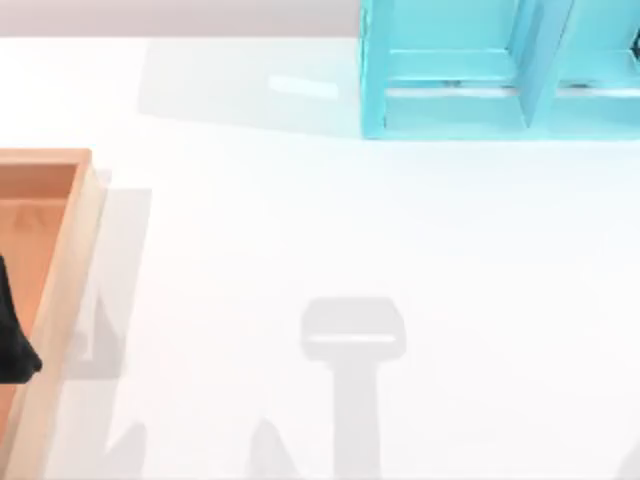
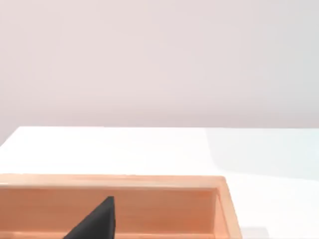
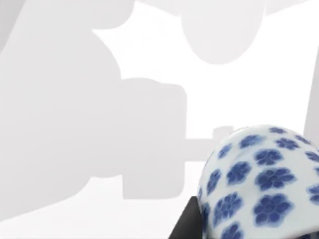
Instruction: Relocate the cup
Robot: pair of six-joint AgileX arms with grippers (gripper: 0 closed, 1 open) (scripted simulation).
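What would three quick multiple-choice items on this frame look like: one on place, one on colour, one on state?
1. Where does the wooden tray sit in the top view?
A. at the table's left edge
B. at the table's centre
C. at the far right

2. What pattern does the cup carry?
A. plain red
B. blue flowers on white
C. green stripes

3. How does the cup stand relative to the right hand?
A. far off on the table
B. inside the tray
C. close up against a dark finger

Answers: 1 A, the wooden tray lies along the left side, with the turquoise shelf unit at the far right. 2 B, the cup shows blue blossoms on white in the right wrist view. 3 C, the cup sits right beside a dark finger of the right hand; whether it is gripped cannot be told.
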